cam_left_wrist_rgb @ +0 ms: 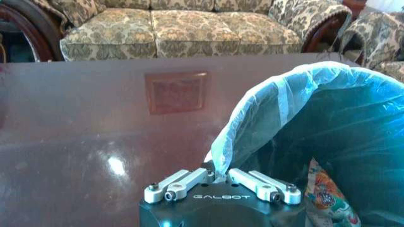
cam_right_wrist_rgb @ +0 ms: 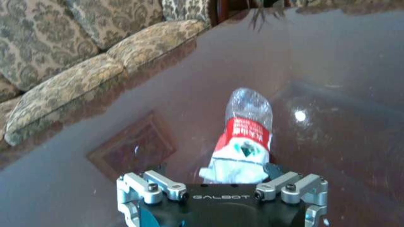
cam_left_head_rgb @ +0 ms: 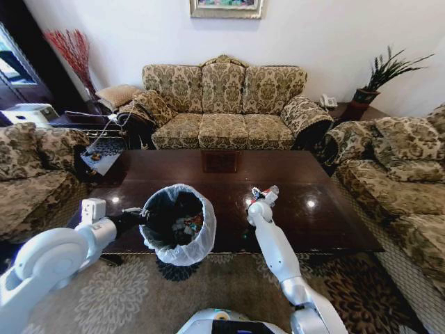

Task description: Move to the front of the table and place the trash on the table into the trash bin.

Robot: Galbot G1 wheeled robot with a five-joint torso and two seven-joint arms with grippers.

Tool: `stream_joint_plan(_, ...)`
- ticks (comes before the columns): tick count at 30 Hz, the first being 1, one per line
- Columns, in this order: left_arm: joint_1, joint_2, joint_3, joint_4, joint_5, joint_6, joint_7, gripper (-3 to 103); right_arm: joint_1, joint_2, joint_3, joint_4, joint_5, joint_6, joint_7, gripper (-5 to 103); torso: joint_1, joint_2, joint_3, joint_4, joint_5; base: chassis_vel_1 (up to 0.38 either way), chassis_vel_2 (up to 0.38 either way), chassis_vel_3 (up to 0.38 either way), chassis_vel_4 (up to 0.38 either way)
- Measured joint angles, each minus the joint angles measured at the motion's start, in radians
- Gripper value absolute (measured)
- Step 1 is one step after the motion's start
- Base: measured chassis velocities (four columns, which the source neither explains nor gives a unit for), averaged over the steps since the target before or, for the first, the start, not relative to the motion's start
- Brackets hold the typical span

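Clear plastic bottle with red label lies between right tool's open fingers; left tool pinches the black bag-lined bin's rim, litter already inside.

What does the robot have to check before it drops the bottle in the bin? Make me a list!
1. Bottle held: the right end effector is open around the clear bottle with the red label. Not ok.
2. Bin held: the left end effector pinches the bag-lined rim of the trash bin. Ok.
3. Bin mouth open and roomy: open, with some litter at the bottom. Ok.
4. Bottle over the bin: in the head view the bottle is over the table, beside the bin. Not ok.
5. Path between bottle and bin free: nothing in the way. Ok.
6. Other trash left on the table: none in sight. Ok.
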Motion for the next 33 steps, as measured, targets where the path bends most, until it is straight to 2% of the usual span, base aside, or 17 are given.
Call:
stream_joint_plan(4,0.005,0.028,-0.004,0.018,0.028,-0.042,0.053,0,-0.007,-0.005,-0.012,-0.023,0.025,-0.008,-0.023,103,0.0,0.0,0.0,-0.0001,-0.0002,0.0,0.0,0.0,0.0)
stream_joint_plan(5,0.004,0.037,-0.006,0.021,0.036,-0.045,0.062,0,-0.006,-0.006,-0.015,-0.031,0.025,-0.007,-0.032,99,0.0,0.0,0.0,-0.0001,0.0,0.0,0.0,0.0,0.0)
stream_joint_plan(7,0.002,0.043,-0.007,0.023,0.039,-0.047,0.067,0,-0.004,-0.006,-0.016,-0.036,0.026,-0.007,-0.035,99,0.0,0.0,0.0,-0.0003,0.0002,0.0,0.0,0.0,0.0)
stream_joint_plan(9,-0.003,0.063,-0.009,0.028,0.041,-0.055,0.077,0,0.01,-0.007,-0.014,-0.057,0.043,-0.005,-0.04,84,0.0,0.0,0.0,-0.0004,-0.0004,0.0,0.0,0.0,0.0)
stream_joint_plan(10,-0.003,0.063,-0.009,0.028,0.041,-0.055,0.077,0,0.01,-0.007,-0.014,-0.057,0.043,-0.005,-0.04,84,0.0,0.0,0.0,-0.0004,-0.0004,0.0,0.0,0.0,0.0)
stream_joint_plan(12,-0.003,0.068,-0.009,0.032,0.041,-0.059,0.078,0,0.01,-0.011,-0.012,-0.062,0.05,-0.001,-0.053,72,0.0,0.0,0.0,-0.0003,-0.0005,0.0,0.0,0.0,0.0)
stream_joint_plan(14,-0.003,0.069,-0.009,0.032,0.041,-0.059,0.078,0,0.009,-0.012,-0.012,-0.062,0.051,0.0,-0.055,72,0.0,0.0,0.0,-0.0003,-0.0005,0.0,0.0,0.0,0.0)
stream_joint_plan(17,-0.005,0.075,-0.007,0.037,0.041,-0.059,0.076,0,0.0,-0.022,-0.01,-0.059,0.065,0.002,-0.069,56,0.0,0.0,0.0,-0.0004,-0.0005,0.0,0.0,0.0,0.0)
stream_joint_plan(18,-0.005,0.075,-0.007,0.037,0.041,-0.059,0.076,0,0.0,-0.022,-0.01,-0.059,0.065,0.002,-0.069,56,0.0,0.0,0.0,-0.0004,-0.0005,0.0,0.0,0.0,0.0)
stream_joint_plan(21,-0.006,0.076,-0.007,0.038,0.041,-0.059,0.075,0,-0.02,-0.032,-0.009,-0.025,0.092,-0.002,-0.07,40,0.0,0.0,0.0,-0.0004,0.0001,0.0,0.0,0.0,0.0)
stream_joint_plan(23,-0.006,0.075,-0.007,0.038,0.041,-0.059,0.075,0,-0.024,-0.033,-0.009,-0.015,0.1,-0.005,-0.069,40,0.0,0.0,0.0,-0.0004,0.0004,0.0,0.0,0.0,0.0)
stream_joint_plan(27,-0.005,0.071,-0.006,0.034,0.041,-0.059,0.072,0,-0.041,-0.044,-0.009,0.018,0.119,-0.012,-0.076,27,0.0,0.0,0.0,0.0,0.0006,0.0,0.0,0.0,0.0)
stream_joint_plan(28,-0.005,0.071,-0.006,0.034,0.041,-0.059,0.072,0,-0.041,-0.044,-0.009,0.018,0.119,-0.012,-0.076,27,0.0,0.0,0.0,0.0,0.0006,0.0,0.0,0.0,0.0)
stream_joint_plan(30,-0.003,0.071,-0.008,0.033,0.04,-0.059,0.068,0,-0.064,-0.052,-0.01,0.053,0.099,-0.001,-0.087,24,0.0,0.0,0.0,0.0,0.0003,0.0,0.0,0.0,0.0)
stream_joint_plan(31,-0.001,0.072,-0.011,0.032,0.04,-0.058,0.067,0,-0.083,-0.055,-0.013,0.095,0.032,0.021,-0.095,23,0.0,0.0,0.001,-0.0002,0.0005,0.0,0.0,0.0,0.0)
stream_joint_plan(32,-0.001,0.072,-0.011,0.032,0.04,-0.058,0.067,0,-0.083,-0.055,-0.013,0.095,0.032,0.021,-0.095,23,0.0,0.0,0.001,-0.0002,0.0005,0.0,0.0,0.0,0.0)
stream_joint_plan(33,0.0,0.071,-0.015,0.031,0.036,-0.056,0.062,0,-0.107,-0.06,-0.021,0.157,-0.048,0.042,-0.117,23,0.0,0.0,0.0,-0.0001,0.0002,0.0,0.0,0.0,0.0)
